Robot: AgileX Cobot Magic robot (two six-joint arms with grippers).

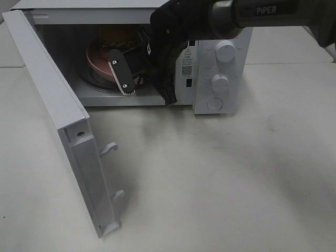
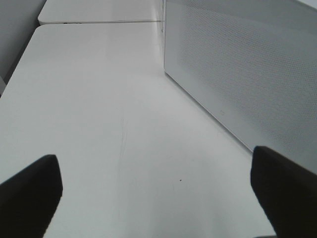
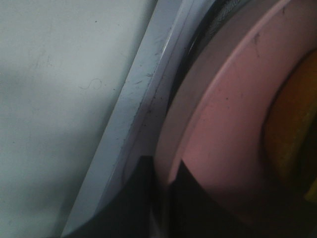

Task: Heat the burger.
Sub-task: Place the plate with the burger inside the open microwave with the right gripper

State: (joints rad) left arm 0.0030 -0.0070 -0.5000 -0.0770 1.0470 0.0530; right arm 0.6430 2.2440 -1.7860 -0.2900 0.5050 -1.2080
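The right gripper point(image 3: 163, 196) sits closest to its wrist camera, its dark fingers point(image 3: 133, 203) pinched on the rim of the pink plate point(image 3: 223, 109). This edge grip probably lets the plate be carried without touching the food. The burger point(image 1: 116, 34) rests on that plate inside the microwave point(image 1: 223, 79), behind the swung-open door point(image 1: 47, 89). The left gripper point(image 2: 153, 198) hovers over the table point(image 2: 99, 99) beside the oven with its jaws spread wide, out of the way.

Your microwave point(image 1: 239, 63) is mostly silvery light grey, with smooth plastic-looking knobs point(image 1: 226, 51) and a finely dotted side panel point(image 2: 247, 64). The tabletop point(image 1: 220, 178) is smooth, matt off-white, lightly scuffed. The pink plate point(image 3: 223, 124) has a soft sheen with dark specks. Your left gripper point(image 2: 156, 191) jaws look matt black.
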